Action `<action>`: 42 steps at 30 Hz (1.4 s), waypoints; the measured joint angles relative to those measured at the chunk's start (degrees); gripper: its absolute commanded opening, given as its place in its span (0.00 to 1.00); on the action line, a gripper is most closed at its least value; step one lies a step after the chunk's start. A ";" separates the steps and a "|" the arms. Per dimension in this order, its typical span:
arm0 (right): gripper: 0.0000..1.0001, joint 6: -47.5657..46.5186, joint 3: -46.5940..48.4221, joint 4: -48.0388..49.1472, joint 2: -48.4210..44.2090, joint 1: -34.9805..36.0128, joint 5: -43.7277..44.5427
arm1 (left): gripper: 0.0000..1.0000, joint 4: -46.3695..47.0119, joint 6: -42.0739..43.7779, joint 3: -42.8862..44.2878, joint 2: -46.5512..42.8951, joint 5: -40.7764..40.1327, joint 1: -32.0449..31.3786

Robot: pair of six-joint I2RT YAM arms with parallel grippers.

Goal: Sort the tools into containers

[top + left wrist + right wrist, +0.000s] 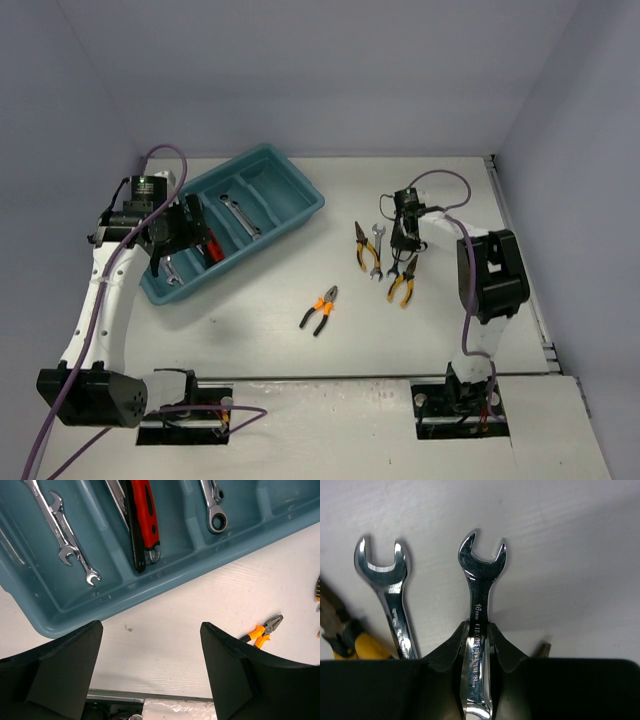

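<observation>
- The tray (300,180) sat aslant at far left. Its near rim was just ahead of the left gripper (150,627), whose fingers stood spread wide over the bare table (250,340).
- The right gripper (479,630), right of centre, was pinching one wrench (481,575) by its shank. A second wrench (382,575) lay just beside it.
- Three pliers (320,311) lay on the table: two by the right gripper, and one alone in the open stretch between tray and arms.
- In the tray, one compartment held two silver wrenches (65,535), the next a red-handled tool beside a black-handled one, and the third two ring wrenches (216,517).
</observation>
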 measured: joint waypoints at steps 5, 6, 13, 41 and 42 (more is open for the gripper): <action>0.00 -4.06 -6.13 -1.61 -5.17 3.99 -2.13 | 0.76 0.00 0.19 0.00 -0.14 1.55 -0.02; 0.00 -4.88 -6.78 -2.12 -5.84 4.98 -2.49 | 0.76 0.00 0.19 0.00 -0.14 1.85 -0.02; 0.15 -8.01 -8.57 -4.41 -7.78 8.81 -4.48 | 0.76 0.00 0.19 0.00 0.59 3.21 -0.47; 0.28 -6.52 -7.39 -11.02 -7.04 9.21 -7.29 | 0.76 0.05 0.14 1.09 3.72 5.53 -1.75; 0.28 -6.49 -7.39 -11.34 -7.04 9.22 -7.31 | 0.76 0.06 0.14 1.09 3.72 5.53 -1.75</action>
